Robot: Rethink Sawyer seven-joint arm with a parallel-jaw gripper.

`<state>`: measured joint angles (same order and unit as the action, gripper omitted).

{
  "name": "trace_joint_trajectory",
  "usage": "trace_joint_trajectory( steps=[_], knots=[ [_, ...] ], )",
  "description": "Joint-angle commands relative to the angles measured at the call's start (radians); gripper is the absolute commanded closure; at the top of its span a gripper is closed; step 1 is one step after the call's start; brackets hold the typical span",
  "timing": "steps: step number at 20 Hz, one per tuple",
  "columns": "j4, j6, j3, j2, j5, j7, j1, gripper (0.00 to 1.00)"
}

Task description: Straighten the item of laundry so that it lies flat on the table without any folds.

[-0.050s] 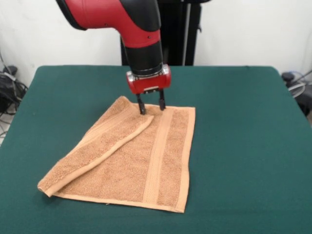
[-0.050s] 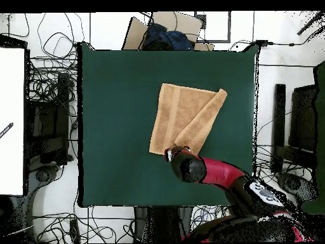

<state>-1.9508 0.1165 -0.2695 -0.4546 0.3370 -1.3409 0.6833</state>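
Observation:
The item of laundry (image 1: 146, 161), a peach-orange towel, lies near the middle of the green table (image 1: 243, 122). Its left part is folded over diagonally, forming a long flap (image 1: 97, 146) that runs from the far edge to the near left corner. A woven band (image 1: 158, 151) runs down the flat right part. My gripper (image 1: 152, 110) stands upright at the towel's far edge, open, with its fingertips (image 1: 142, 111) down at the cloth on either side of the flap's far tip. From above, the towel (image 2: 181, 114) shows the same fold on the table (image 2: 114, 127), and the arm (image 2: 190, 166) partly covers the gripper.
Wide bare green surface surrounds the towel on every side. Cables and dark equipment (image 1: 7, 90) lie off the table's left edge, more cables (image 1: 295, 83) off the right. Above, tangled cables (image 2: 51, 82) and a white board (image 2: 13, 121) flank the table.

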Motion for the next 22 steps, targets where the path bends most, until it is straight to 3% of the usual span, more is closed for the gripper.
trace_joint_trajectory(
  steps=[1, 14, 15, 22],
  knots=[
    [0.054, -0.039, -0.061, 0.035, -0.009, -0.151, 0.011, 1.00],
    [0.040, -0.063, -0.050, 0.003, -0.012, -0.169, -0.004, 1.00],
    [0.044, -0.053, -0.048, 0.000, -0.010, -0.162, -0.007, 0.00],
    [0.045, -0.034, -0.034, -0.008, -0.016, -0.163, -0.019, 0.00]
  ],
)
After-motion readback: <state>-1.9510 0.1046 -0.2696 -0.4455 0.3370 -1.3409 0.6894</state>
